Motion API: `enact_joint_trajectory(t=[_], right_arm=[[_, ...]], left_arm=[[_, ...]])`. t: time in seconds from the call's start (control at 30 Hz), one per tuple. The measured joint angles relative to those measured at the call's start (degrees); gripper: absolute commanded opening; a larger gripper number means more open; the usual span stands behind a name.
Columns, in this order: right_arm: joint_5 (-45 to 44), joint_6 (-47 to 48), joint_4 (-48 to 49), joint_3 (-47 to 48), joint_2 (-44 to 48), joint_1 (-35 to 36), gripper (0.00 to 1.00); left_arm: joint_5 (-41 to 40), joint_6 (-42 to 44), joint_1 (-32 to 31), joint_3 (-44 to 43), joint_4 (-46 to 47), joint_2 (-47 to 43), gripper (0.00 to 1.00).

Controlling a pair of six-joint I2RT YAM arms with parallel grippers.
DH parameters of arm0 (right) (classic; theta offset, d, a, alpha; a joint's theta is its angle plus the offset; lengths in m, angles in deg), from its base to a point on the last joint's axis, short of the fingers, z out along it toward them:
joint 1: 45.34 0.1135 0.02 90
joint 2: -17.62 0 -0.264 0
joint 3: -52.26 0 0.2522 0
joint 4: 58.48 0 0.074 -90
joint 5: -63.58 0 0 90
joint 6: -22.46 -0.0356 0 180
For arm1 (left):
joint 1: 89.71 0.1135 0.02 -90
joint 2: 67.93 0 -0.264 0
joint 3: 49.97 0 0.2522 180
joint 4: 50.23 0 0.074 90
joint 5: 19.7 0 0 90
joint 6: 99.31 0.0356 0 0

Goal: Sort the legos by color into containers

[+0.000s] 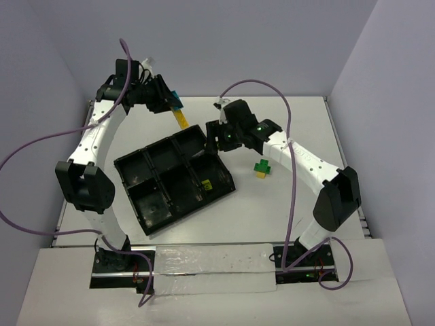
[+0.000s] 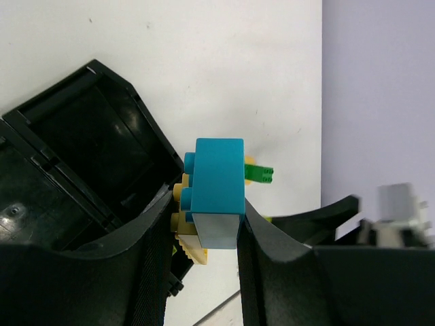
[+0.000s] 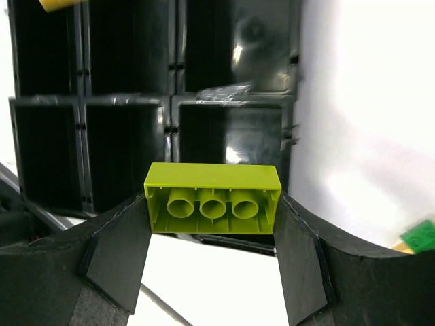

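Note:
My left gripper (image 1: 166, 100) (image 2: 207, 219) is shut on a light blue lego (image 2: 217, 187) with yellow legos (image 2: 182, 227) stuck to its side. This stack (image 1: 179, 117) hangs just beyond the far corner of the black tray (image 1: 136, 170) (image 2: 81, 142). My right gripper (image 1: 216, 136) (image 3: 212, 227) is shut on a lime green lego (image 3: 212, 197), hollow side toward the camera, at the tray's far right corner, over its compartments (image 3: 231, 129). A green lego on a yellow one (image 1: 262, 167) lies on the table right of the tray.
The tray sits tilted in the middle of the white table (image 1: 285, 217). Walls close the table in at the back and on both sides. Purple cables (image 1: 292, 197) loop along both arms. The green lego (image 3: 421, 236) shows at the right wrist view's lower right edge.

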Motion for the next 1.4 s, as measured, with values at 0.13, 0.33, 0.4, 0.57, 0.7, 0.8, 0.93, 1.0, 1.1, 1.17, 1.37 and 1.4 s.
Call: enact_joint_trajectory(t=[0.13,0.33,0.4,0.57,0.7,0.8,0.93,1.0,1.1,1.17,1.37,1.4], right_arm=[[-0.06,-0.01,0.34,-0.41,-1.22,2.45,0.48],[0.16,-0.01,0.98,-0.83,-4.64,3.02,0.60],[0.16,-0.01,1.04,-1.30,-5.51,3.02,0.62],[0.16,0.00,1.11,-1.48,-6.88,3.07,0.65],[0.14,-0.01,1.53,-1.48,-7.57,3.13,0.79],[0.12,0.00,1.60,-1.50,-7.90,3.13,0.84],[0.06,-0.01,1.62,-1.50,-7.99,3.13,0.84],[-0.16,-0.01,1.59,-1.50,-7.99,3.13,0.83],[-1.10,0.07,1.33,-1.50,-7.85,3.13,0.76],[-2.09,0.29,0.81,-1.50,-7.35,3.13,0.75],[-3.70,0.56,-0.08,-1.39,-1.12,1.97,0.66],[-3.61,0.55,-0.08,-1.21,0.19,1.41,0.65]], left_arm=[[-0.27,-1.04,0.00,0.00,0.68,-0.91,0.00],[-0.38,-1.50,-0.03,-0.02,0.67,-0.92,0.00],[-0.38,-1.58,-0.03,0.00,0.67,-0.92,0.00],[-0.36,-1.81,-0.03,0.01,0.69,-0.92,0.00],[-0.33,-2.07,-0.03,0.24,0.75,-0.92,0.00],[-0.33,-2.10,-0.03,0.31,0.77,-0.92,0.00],[-0.33,-2.29,-0.03,0.39,0.82,-0.92,0.00],[-0.32,-2.39,-0.03,0.52,0.91,-0.92,0.00],[-0.16,-2.50,-0.03,0.52,1.03,-0.92,0.00],[0.15,-2.50,-0.03,0.52,1.13,-0.92,0.00],[4.51,-2.48,-0.03,0.89,2.55,-0.92,0.00],[5.85,-2.50,-0.05,1.25,3.50,-0.92,0.00]])
